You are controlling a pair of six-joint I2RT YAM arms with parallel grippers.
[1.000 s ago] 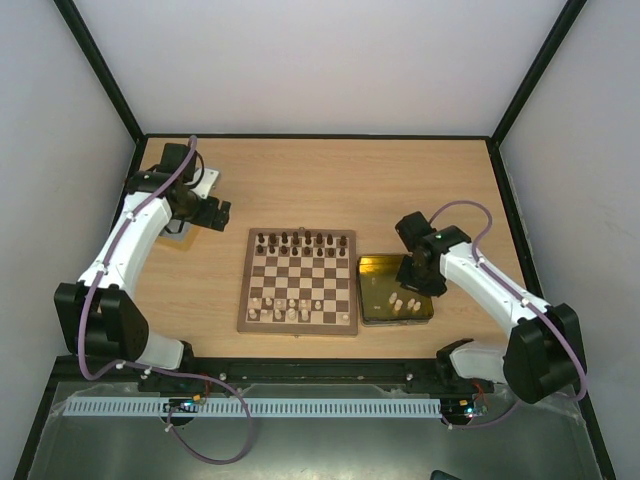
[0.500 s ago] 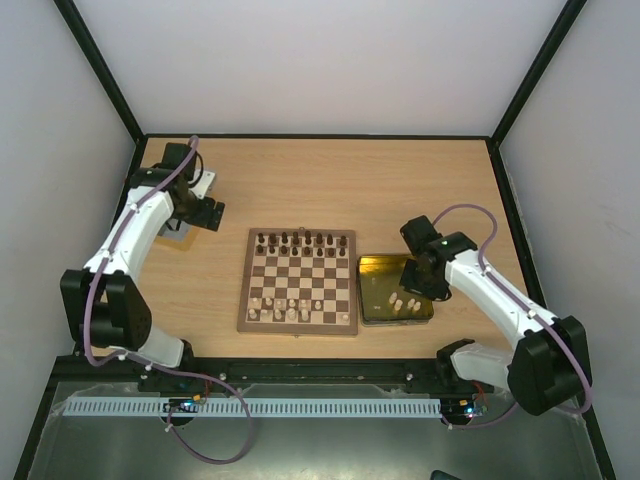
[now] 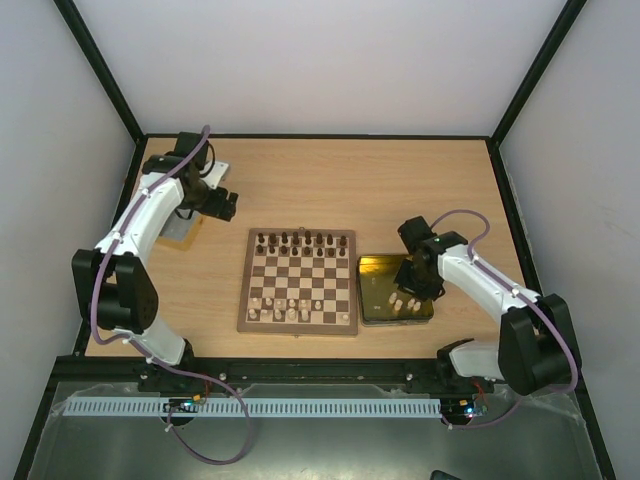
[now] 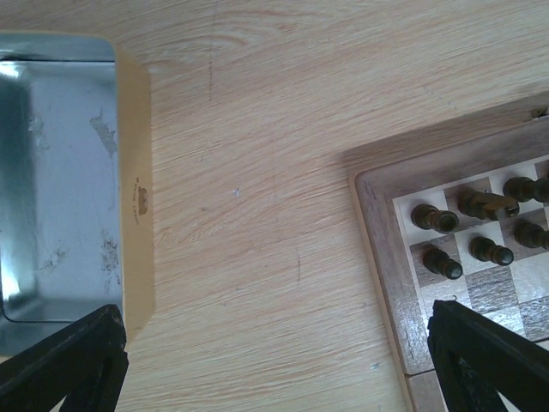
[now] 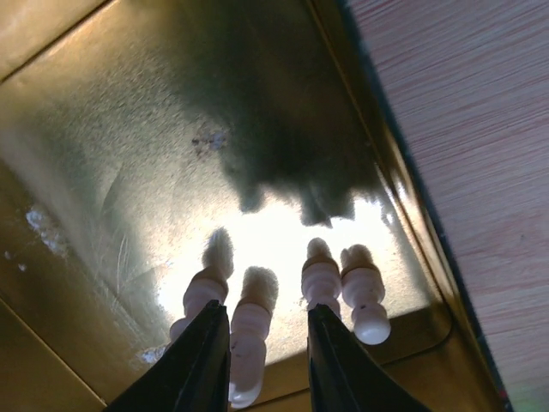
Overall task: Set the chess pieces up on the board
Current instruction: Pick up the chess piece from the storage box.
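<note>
The board (image 3: pixel 297 318) lies mid-table, with dark chess pieces (image 3: pixel 300 240) on its far rows and pale ones (image 3: pixel 290 312) on its near rows. Several pale pieces (image 5: pixel 364 292) stand in the gold tray (image 3: pixel 378 268) to its right. My right gripper (image 5: pixel 266 313) hangs low in that tray, fingers apart. One pale piece (image 5: pixel 249 330) stands between them, with a gap on its right side. My left gripper (image 4: pixel 274 313) is wide open and holds nothing. It hangs over bare table between the silver tray (image 4: pixel 51 172) and the board's far left corner (image 4: pixel 382 249).
The silver tray (image 3: pixel 178 230) sits at the far left of the table under the left arm. The gold tray's rim (image 5: pixel 412 215) runs close to the right finger. Dark pieces (image 4: pixel 433 217) stand near the left gripper's right finger.
My left gripper has swung a little farther back and to the right, off the silver tray. The right gripper has shifted slightly lower over the pale pieces in the gold tray.
</note>
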